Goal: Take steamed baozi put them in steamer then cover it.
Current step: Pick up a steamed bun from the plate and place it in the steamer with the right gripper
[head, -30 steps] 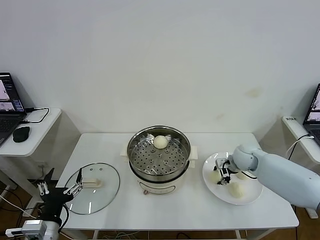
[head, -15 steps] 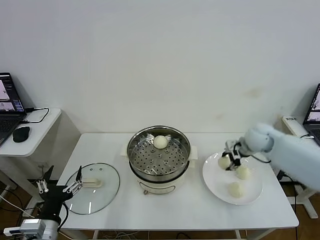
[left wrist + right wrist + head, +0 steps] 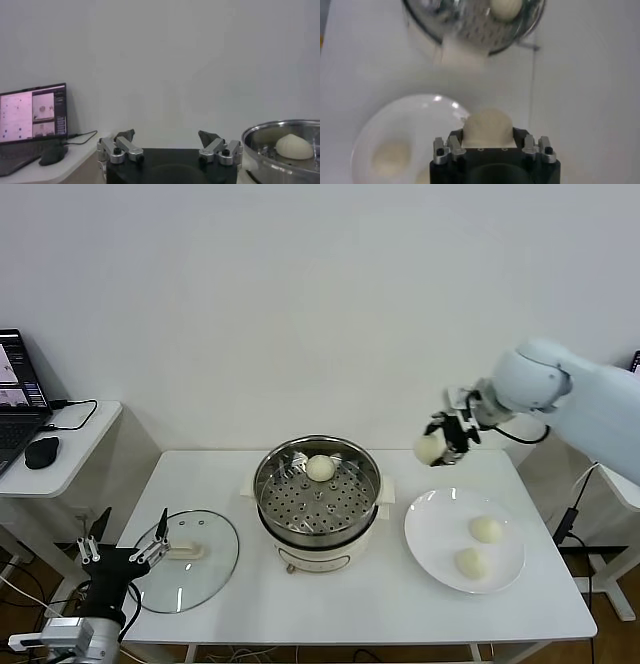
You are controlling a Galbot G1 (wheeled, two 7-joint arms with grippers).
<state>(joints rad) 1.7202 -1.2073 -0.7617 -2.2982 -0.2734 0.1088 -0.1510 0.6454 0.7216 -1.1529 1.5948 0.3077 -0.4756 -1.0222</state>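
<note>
**Bun in the air, two on the plate, one in the pot**

While the left gripper [image 3: 122, 556] sits parked at the lower left of the frame with its jaws wide apart and nothing between them, all the action is over on the right. Nearest the camera, the glass lid [image 3: 186, 559] lies flat on the worktop [image 3: 330, 604], just beside that idle gripper. Lower right of the frame, the white plate [image 3: 464, 540] has two steamed baozi [image 3: 486, 529] on it, sitting apart from each other.

Middle of the frame is the steamer [image 3: 318, 492], uncovered, with one bun [image 3: 320, 468] resting on the perforated tray toward the back rim. You can see that same bun from the left wrist view too.

Farther back and higher up, right of centre, the right gripper [image 3: 441, 443] is up off the worktop with its jaws clamped on a fourth bun [image 3: 429, 449]. It's above the gap between plate and steamer, past the plate's far edge. The right wrist view shows the bun tucked snug between the jaws, plate and pot below it.

Off at the far left, a laptop [image 3: 20, 384] and a mouse [image 3: 42, 452] sit on a side table.
</note>
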